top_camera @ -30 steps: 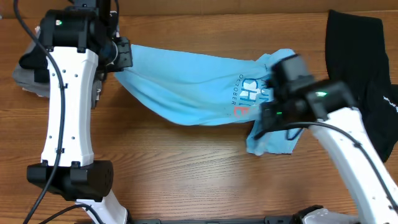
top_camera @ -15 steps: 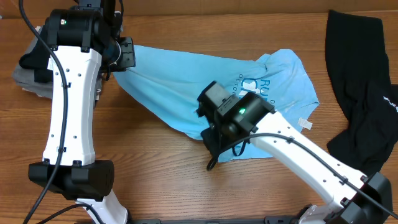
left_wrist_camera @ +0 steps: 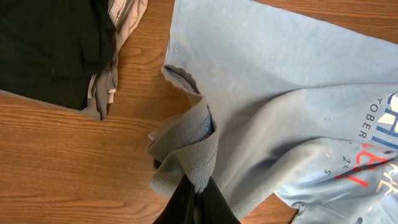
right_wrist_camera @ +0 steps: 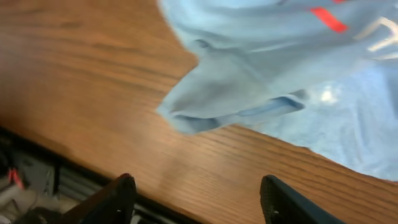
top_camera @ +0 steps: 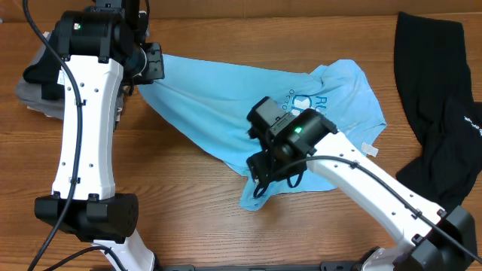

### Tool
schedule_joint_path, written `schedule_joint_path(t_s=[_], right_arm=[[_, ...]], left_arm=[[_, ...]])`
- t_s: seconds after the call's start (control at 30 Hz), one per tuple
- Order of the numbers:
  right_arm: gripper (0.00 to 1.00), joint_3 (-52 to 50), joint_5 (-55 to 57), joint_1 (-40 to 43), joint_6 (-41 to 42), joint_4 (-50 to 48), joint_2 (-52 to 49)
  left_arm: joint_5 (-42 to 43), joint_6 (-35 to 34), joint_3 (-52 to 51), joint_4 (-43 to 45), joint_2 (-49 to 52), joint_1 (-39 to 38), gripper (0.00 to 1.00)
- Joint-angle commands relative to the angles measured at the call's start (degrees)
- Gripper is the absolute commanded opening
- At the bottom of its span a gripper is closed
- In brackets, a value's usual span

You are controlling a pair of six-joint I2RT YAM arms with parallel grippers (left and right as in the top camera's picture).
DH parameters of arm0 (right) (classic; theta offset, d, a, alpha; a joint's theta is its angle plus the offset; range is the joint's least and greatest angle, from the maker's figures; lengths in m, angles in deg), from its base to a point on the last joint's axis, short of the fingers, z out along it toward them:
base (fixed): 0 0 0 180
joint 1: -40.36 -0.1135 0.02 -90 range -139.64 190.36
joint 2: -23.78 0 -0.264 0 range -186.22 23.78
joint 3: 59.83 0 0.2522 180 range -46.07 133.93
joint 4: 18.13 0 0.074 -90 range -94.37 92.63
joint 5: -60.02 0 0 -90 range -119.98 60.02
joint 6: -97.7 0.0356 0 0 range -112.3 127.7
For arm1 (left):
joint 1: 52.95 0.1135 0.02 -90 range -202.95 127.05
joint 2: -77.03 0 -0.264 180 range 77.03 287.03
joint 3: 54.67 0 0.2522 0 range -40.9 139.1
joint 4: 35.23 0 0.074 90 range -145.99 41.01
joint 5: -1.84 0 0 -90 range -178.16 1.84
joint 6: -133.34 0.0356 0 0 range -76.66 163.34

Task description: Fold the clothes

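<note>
Left gripper [left_wrist_camera: 194, 188] pinching bunched shirt [top_camera: 215, 90], tips half hidden, right gripper [right_wrist_camera: 198, 190] open, empty, view blurry, black garment [top_camera: 433, 83] cropped

Brown wood-grain table [top_camera: 188, 203], even soft light, dark strip along near edge

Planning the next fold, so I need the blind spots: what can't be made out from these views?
Overhead: the right arm covers part of the blue T-shirt, including its print.
Overhead: the black garment runs off the right edge; its white lettering is too small to read.
Left wrist: the left gripper has its tips buried in bunched shirt fabric.
Right wrist: blurred, so the fabric fold ahead of the open right gripper lacks detail.
</note>
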Motion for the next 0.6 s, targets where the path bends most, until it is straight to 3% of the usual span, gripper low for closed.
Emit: schedule_joint_path(t_s=[0.0,0.3,0.57], right_arm=[[0.68,-4.92,1.40,3.02,3.85,-2.43,-0.07],[0.68,-13.90,-0.17,10.38,8.11,-9.25,-0.07],[0.68,-15.32,-1.40,10.38,9.01,-12.07,-0.07]], left_arm=[[-1.16,0.35,0.37,0.52,1.09,-0.04,0.04],[-0.98,0.31,0.33,0.37,6.58,-0.04,0.04],[-0.96,0.31,0.31,1.05,10.60,-0.04,0.04]])
